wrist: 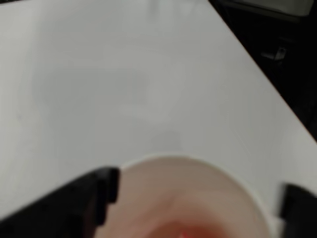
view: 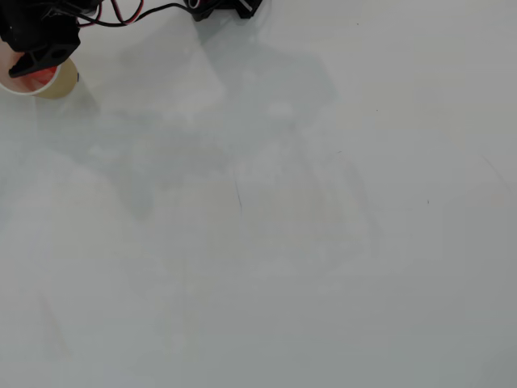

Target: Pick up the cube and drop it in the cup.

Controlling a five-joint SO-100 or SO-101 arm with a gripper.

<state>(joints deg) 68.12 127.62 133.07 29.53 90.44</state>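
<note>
The cup (view: 60,85) stands at the far top left of the table in the overhead view, mostly covered by my black gripper (view: 39,61). In the wrist view the cup's round rim (wrist: 168,158) lies directly below my gripper (wrist: 200,192). The black fingers (wrist: 99,193) stand wide apart on either side of it, with nothing between them. A blurred red patch, the cube (wrist: 190,232), shows inside the cup at the bottom edge of the view. In the overhead view a reddish tint (view: 36,78) also shows inside the cup.
The white table (view: 283,226) fills the overhead view. Black arm parts and red and black cables (view: 121,14) lie along the top edge. In the wrist view the table's edge (wrist: 267,84) runs diagonally at the right, with dark floor beyond.
</note>
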